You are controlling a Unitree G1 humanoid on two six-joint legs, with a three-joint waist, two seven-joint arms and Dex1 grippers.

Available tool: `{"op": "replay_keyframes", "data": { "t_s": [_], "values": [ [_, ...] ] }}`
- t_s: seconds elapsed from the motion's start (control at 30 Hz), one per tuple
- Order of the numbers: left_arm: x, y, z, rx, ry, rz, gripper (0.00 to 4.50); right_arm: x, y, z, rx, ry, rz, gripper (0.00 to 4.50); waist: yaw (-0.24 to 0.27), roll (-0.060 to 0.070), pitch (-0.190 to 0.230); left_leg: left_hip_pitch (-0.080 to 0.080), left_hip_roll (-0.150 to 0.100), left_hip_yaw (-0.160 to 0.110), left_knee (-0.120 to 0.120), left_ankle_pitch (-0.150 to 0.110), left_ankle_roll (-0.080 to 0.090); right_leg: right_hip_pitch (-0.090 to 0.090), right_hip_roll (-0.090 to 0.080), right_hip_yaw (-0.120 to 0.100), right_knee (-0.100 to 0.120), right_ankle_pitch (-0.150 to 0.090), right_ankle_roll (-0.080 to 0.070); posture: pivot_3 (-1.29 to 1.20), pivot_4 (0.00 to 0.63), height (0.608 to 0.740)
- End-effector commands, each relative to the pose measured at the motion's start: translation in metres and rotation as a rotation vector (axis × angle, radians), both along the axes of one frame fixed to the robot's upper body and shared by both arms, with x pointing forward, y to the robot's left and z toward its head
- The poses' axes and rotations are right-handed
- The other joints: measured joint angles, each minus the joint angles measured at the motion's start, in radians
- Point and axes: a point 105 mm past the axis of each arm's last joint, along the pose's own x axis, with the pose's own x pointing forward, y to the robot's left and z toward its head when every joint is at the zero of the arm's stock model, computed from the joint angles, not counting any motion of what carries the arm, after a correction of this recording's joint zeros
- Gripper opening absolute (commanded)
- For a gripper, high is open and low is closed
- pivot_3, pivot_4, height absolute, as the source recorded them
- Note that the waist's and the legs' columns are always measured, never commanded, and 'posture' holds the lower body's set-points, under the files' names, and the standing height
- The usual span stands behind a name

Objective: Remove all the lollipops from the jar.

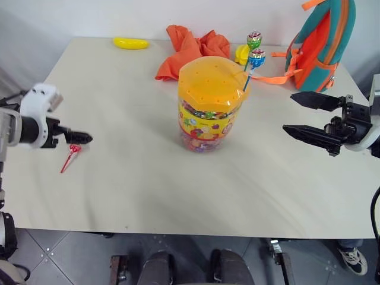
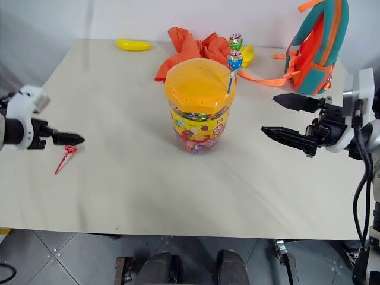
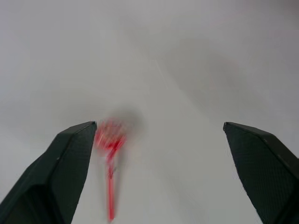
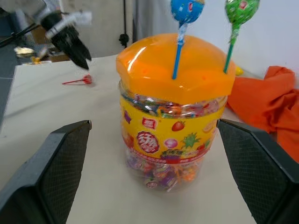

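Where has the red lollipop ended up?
The red lollipop lies flat on the table, on the robot's left, just below the open left hand and well clear of the jar.

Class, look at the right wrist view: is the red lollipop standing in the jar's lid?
No: the red lollipop lies on the table, while only the blue lollipop and green lollipop stand in the jar's lid.

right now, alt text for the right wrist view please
A clear candy jar with an orange lid holds a blue lollipop and a green lollipop, framed by the open right hand. A red lollipop lies on the table.
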Motion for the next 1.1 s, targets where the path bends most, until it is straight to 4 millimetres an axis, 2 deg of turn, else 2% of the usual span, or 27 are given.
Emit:
{"op": "replay_keyframes", "data": {
  "t_s": [0.03,0.07,0.17,0.33,0.53,0.63,0.77,0.87,1.1],
  "values": [
    [-0.001,-0.023,0.031,-0.087,-0.213,-0.207,4.49,-0.006,0.011,0.017,0.035,-0.047,-0.005,4.5,-0.001,0.0,0.0,0.0,0.0,0.0,0.0,0.0,0.0,0.0,0.0,0.0,0.0,0.0,0.0,0.0,0.15,0.74],
    [-0.003,-0.037,0.04,-0.142,-0.305,-0.317,4.49,-0.005,0.016,0.019,0.049,-0.071,-0.012,4.5,-0.001,0.0,0.0,0.001,0.0,0.0,0.0,0.0,0.0,0.0,0.0,0.0,0.001,0.0,0.0,0.0,0.15,0.74],
    [-0.014,-0.062,0.053,-0.269,-0.513,-0.538,4.49,0.003,0.03,0.017,0.084,-0.054,-0.043,4.5,0.0,0.0,0.0,0.0,0.001,-0.002,0.004,-0.001,-0.001,0.0,0.0,0.0,0.004,0.0,0.0,0.0,0.15,0.74],
    [-0.044,-0.082,0.046,-0.396,-0.679,-0.898,4.49,0.01,0.058,0.014,0.136,-0.037,0.012,4.5,-0.006,0.0,0.0,0.0,0.001,-0.002,0.004,-0.001,-0.001,-0.001,0.0,-0.001,0.006,0.0,0.0,0.0,0.15,0.74],
    [-0.051,-0.08,0.039,-0.363,-0.77,-1.046,4.49,0.023,0.083,0.014,0.156,-0.023,0.071,4.5,-0.006,0.0,0.0,0.0,0.0,-0.002,0.004,-0.001,-0.001,-0.001,0.0,-0.001,0.006,0.0,0.0,0.0,0.15,0.74],
    [-0.052,-0.081,0.039,-0.355,-0.79,-1.077,4.49,0.033,0.088,0.018,0.169,-0.041,0.052,4.5,-0.004,0.0,0.0,0.0,0.0,-0.002,0.005,-0.001,-0.001,0.0,0.0,-0.001,0.006,0.0,0.0,0.0,0.15,0.74],
    [-0.053,-0.08,0.038,-0.342,-0.793,-1.085,4.49,0.036,0.091,0.022,0.178,-0.051,0.064,4.5,-0.005,0.0,0.0,0.0,0.0,-0.003,0.004,-0.001,-0.001,0.0,0.0,-0.001,0.006,0.0,0.0,0.0,0.15,0.74],
    [-0.053,-0.079,0.033,-0.331,-0.776,-1.078,4.5,0.035,0.088,0.028,0.208,-0.031,0.065,3.97,-0.008,0.0,0.0,0.0,0.0,-0.003,0.004,-0.001,-0.001,0.0,0.0,-0.001,0.006,0.0,0.0,0.0,0.15,0.74],
    [-0.055,-0.079,0.032,-0.346,-0.78,-1.098,4.5,0.031,0.086,0.032,0.186,-0.047,0.075,1.7,-0.014,0.0,0.0,0.0,0.0,-0.003,0.003,-0.001,-0.001,0.0,0.0,-0.002,0.006,0.0,0.0,0.0,0.15,0.74]
  ]
}}
